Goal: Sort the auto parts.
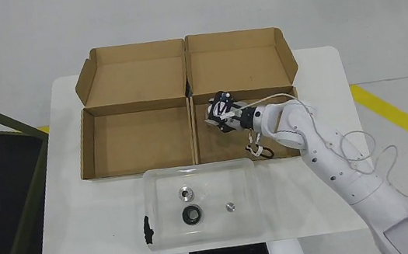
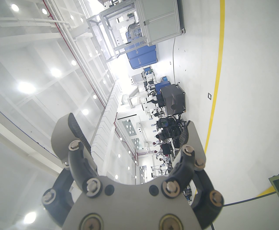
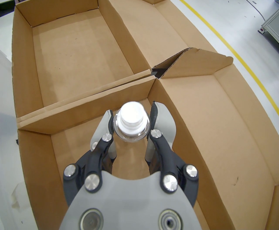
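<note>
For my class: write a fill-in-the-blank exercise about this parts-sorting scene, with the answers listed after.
The right hand is letting go of a ____ part.
It hangs above a box made of ____.
The left hand is ____ and holds nothing.
The table carries ____ boxes side by side.
Answers: white; cardboard; open; two.

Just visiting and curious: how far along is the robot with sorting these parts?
Hardly begun: the left box and right box look bare inside. In hand: the right arm's jaws are letting go of a white part above the right box. Left: a silver part, a black ring and a small silver piece lie in the clear tray.
</note>
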Tool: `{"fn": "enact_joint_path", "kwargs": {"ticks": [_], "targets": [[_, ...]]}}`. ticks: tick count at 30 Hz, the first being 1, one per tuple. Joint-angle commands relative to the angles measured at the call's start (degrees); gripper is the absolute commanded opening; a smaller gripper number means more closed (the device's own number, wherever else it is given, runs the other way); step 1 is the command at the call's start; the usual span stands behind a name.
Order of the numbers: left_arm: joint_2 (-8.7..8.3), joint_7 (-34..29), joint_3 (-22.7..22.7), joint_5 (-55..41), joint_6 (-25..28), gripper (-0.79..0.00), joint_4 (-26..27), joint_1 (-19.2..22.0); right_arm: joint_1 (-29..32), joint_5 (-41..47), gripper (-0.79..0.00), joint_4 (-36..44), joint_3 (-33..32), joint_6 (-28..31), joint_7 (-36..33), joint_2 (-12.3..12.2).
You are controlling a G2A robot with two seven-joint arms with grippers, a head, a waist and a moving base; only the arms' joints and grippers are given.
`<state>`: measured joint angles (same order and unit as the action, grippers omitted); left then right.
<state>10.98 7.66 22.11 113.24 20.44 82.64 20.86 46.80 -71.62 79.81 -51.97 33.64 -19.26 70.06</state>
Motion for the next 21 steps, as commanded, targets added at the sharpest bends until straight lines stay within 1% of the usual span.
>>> {"fn": "enact_joint_path", "kwargs": {"ticks": [1,5,8,17,21], "targets": [[0.00,0.0,0.0,0.0,0.0,0.000,0.0,0.0,0.0,0.1,0.000,0.0,-0.1,0.0,-0.1,0.0],[0.00,0.0,0.0,0.0,0.0,0.000,0.0,0.0,0.7,2.6,0.000,1.3,-1.2,0.3,-0.1,0.0],[0.00,0.0,0.0,0.0,0.0,0.000,0.0,0.0,1.6,3.5,0.000,4.1,-2.3,1.3,-0.8,-0.3],[0.00,0.0,0.0,0.0,0.0,0.000,0.0,0.0,6.9,3.1,0.000,16.3,-6.9,3.1,-3.8,-1.9],[0.00,0.0,0.0,0.0,0.0,0.000,0.0,0.0,10.3,3.0,0.000,22.6,-9.2,4.5,-6.8,-2.8]]}}
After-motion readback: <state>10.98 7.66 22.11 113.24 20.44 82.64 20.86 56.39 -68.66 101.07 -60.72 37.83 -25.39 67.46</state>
